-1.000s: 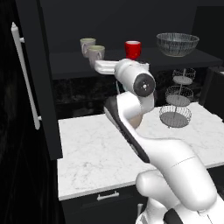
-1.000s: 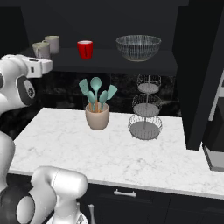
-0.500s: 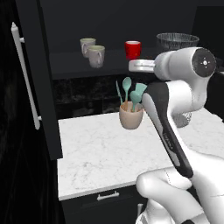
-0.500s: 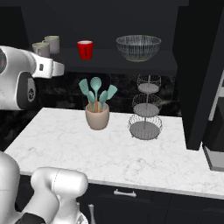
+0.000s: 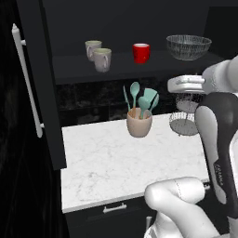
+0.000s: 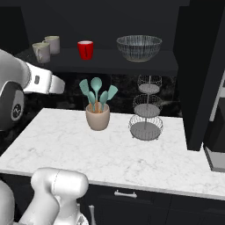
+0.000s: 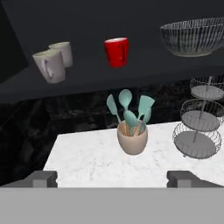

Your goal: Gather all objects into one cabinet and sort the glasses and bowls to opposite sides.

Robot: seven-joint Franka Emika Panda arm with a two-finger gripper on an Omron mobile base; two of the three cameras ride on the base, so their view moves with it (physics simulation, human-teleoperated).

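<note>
**Risk: knocking the mugs or the utensil pot on the way up to the shelf**

The gripper [image 7: 112, 178] is empty, its two dark finger tips stand wide apart at the bottom of the hand view, so it is open w/ nothing between them.

What could go wrong (my judgement):
- The beige utensil pot with teal spoons [image 7: 132, 131] stands straight ahead of the gripper and a bit below the shelf line. If the arm goes forward low, the fingers may hit the spoons and tip the pot.
- The two pale grey-beige handled mugs [image 7: 54, 63] stand touching or nearly so, up and to the left of the gripper. Approaching one may push the other toward the shelf edge.
- The bright red handled mug [image 7: 117, 51] is above and ahead, alone, so it is the easier pick.
- The wide clear glass bowl [image 7: 195, 36] is up and far right of the gripper; ribbed sides, wide rim, it may slip from a two-finger grip.
- The tiered wire basket stand [image 7: 197, 122] is ahead-right and low, near any path to the bowl.

All four task things sit already on the dark inner shelf of the black cabinet [image 5: 139, 65], approx. sorted.

Arm pose: forearm raised at about shelf height, hand level, looking forward and slightly down; the wrist part [image 5: 186, 83] shows in the left base view, well back from the shelf.
</note>
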